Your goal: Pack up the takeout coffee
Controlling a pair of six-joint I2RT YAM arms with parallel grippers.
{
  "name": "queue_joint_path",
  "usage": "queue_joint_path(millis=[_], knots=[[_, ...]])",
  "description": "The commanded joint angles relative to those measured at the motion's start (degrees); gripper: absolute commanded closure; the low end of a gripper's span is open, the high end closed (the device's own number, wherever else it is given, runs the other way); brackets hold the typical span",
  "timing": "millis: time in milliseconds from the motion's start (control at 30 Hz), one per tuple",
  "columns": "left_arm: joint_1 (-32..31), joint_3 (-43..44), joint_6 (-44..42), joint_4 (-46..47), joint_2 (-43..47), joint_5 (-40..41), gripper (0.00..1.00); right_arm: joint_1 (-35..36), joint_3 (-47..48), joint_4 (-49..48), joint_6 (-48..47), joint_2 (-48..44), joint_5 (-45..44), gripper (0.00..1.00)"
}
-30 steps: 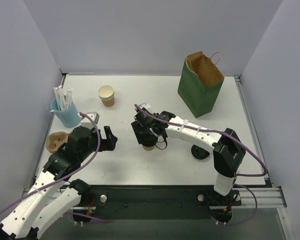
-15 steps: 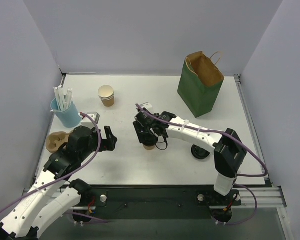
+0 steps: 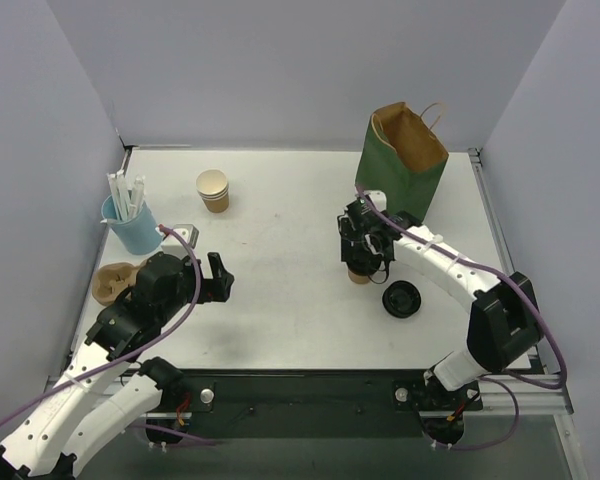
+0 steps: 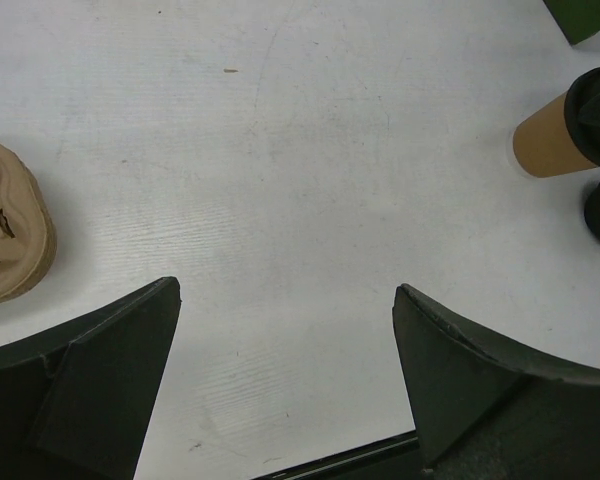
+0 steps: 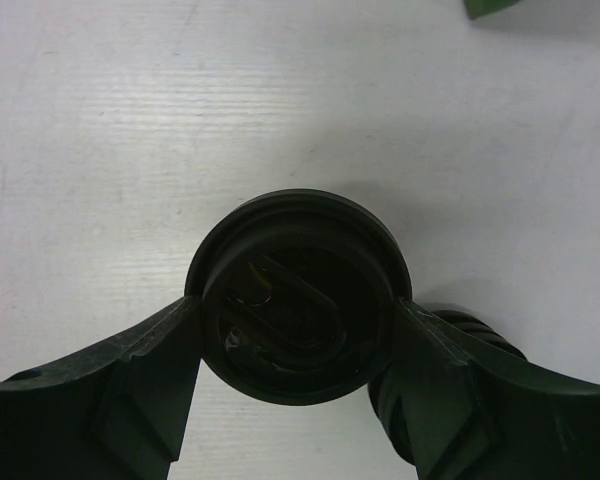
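from where i stand, the job is in its carrying step: the takeout coffee (image 4: 552,142), a small brown kraft paper cup with a round black plastic lid, is in the grasp of the right pincer (image 5: 295,312) and sits out on the white table (image 3: 280,200), just in front of the tall green paper bag (image 3: 398,190) with its twisted handles and open mouth. the cup is near the bag's front face but not in it yet. a loose round black plastic lid (image 3: 401,299) lies flat on the table just beside the cup, on the near side.

looking down the right wrist, the two dark fingers (image 5: 150,370) stand partway open and press against opposite sides of the lid's rim, so the pincer is clamped on the coffee, not merely around it. i cannot tell whether the cup's base is off the table or only resting on it.

the next move, i'd say, calls for letting go of the cup on the table in front of the bag, and moving the right pincer to the bag without it. the bag's mouth is narrow, and the handles could catch the wrist.

the left pincer (image 4: 285,290) hangs over bare table with its fingers spread wide, holding nothing, well apart from the coffee.
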State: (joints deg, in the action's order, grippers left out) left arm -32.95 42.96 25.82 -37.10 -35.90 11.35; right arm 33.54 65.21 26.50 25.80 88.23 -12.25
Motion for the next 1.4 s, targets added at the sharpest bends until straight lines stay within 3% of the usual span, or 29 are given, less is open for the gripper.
queue_joint_path(millis=[0, 200, 367, 500, 700, 967, 1367], knots=[[-0.6, 0.5, -0.5, 0.4, 0.9, 1.4, 0.03, -4.4, -4.6, 5.4, 0.0, -2.8, -3.4, 0.33], [-0.9, 0.5, -0.5, 0.4, 0.6, 1.7, 0.03, -7.8, -7.2, 5.6, 0.5, -6.7, -1.5, 0.25], [-1.0, 0.7, -0.2, -0.2, 0.5, 3.7, 0.03, -7.8, -3.9, 5.7, 0.0, -9.1, 1.2, 0.12], [-1.1, 0.6, -0.1, -0.3, 0.7, 3.8, 0.03, -7.8, 0.4, 8.2, -0.8, -10.6, 3.1, 0.08], [-1.2, 0.4, 0.0, -0.2, 1.3, 4.1, 0.03, -9.1, 8.6, 11.6, 0.4, -13.7, 1.9, 0.08], [-1.4, 0.3, 0.7, -0.4, 1.3, 5.1, 0.03, -17.6, 20.3, 11.5, 4.3, -14.7, -2.2, 0.15], [-1.9, -0.1, 0.3, 0.3, 1.9, 4.5, 0.03, -28.5, 34.9, 10.7, 11.7, -1.1, 1.2, 0.23]])
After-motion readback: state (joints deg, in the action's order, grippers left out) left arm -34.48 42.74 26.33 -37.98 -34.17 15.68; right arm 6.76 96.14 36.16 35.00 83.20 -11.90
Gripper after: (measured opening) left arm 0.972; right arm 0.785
